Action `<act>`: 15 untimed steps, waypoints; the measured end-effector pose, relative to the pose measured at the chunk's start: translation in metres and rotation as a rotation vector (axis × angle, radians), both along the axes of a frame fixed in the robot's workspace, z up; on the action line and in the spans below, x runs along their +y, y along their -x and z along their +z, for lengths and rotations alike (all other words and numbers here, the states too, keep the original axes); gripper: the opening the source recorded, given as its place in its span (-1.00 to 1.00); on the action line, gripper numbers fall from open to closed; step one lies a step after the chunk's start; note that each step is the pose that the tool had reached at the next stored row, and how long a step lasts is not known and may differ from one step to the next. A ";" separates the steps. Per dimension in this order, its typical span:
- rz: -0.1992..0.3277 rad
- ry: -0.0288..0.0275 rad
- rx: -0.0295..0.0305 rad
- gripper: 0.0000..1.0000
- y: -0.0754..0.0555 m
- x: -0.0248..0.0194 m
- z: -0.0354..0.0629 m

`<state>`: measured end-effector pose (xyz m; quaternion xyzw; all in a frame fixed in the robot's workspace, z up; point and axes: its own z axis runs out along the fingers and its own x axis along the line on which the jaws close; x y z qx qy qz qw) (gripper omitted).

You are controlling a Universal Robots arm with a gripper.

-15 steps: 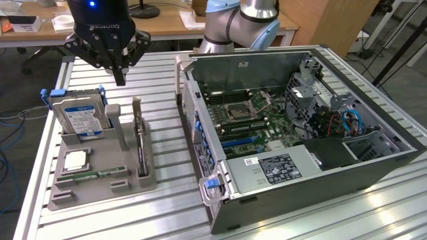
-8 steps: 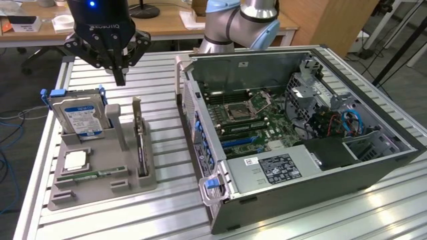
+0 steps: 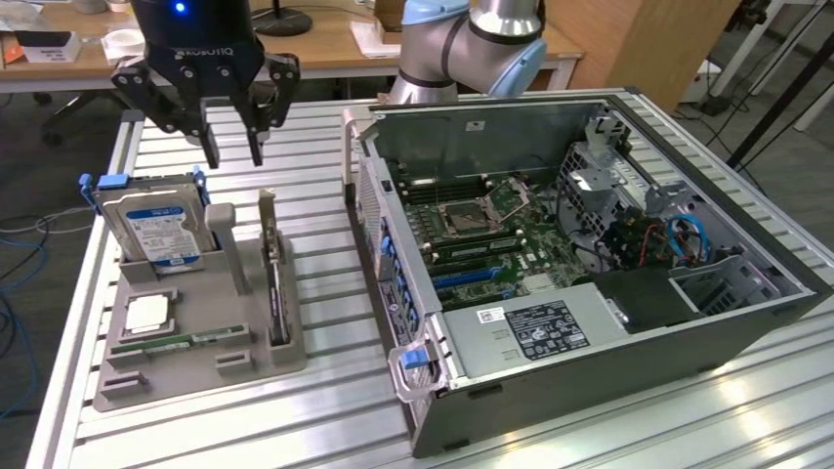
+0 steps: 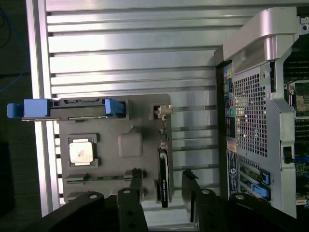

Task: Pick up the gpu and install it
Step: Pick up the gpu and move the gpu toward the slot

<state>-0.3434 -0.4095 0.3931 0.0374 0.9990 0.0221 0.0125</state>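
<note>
Above grey moulded tray (image 3: 195, 376): black two-finger gripper (image 3: 234, 156), jaws parted, empty, clear air around; thin dark gpu card (image 3: 276, 288) stands edge-on, face unseen.

Slatted aluminium table (image 3: 326, 420), cluttered wooden desk (image 3: 326, 44) behind, tall wooden cabinet (image 3: 651, 39), grey floor (image 3: 802, 166) at the edges.

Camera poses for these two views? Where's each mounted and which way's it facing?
Exterior view: off-arm, raised, looking down obliquely at tray and open case; arm and open tool show.
Wrist view: on the wrist, looking straight down at tray and gpu; tool fingers show.
Shared: tray, gpu, hard drive, case.
</note>
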 end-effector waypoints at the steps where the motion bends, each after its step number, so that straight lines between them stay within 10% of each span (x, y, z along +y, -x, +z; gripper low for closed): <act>1: 0.000 0.0000 0.0001 -0.07 0.000 0.0000 0.0000; 6: 0.000 0.0000 0.0000 0.29 0.000 0.0000 0.0000; 15: 0.000 0.0000 0.0000 0.29 0.000 0.0000 -0.0001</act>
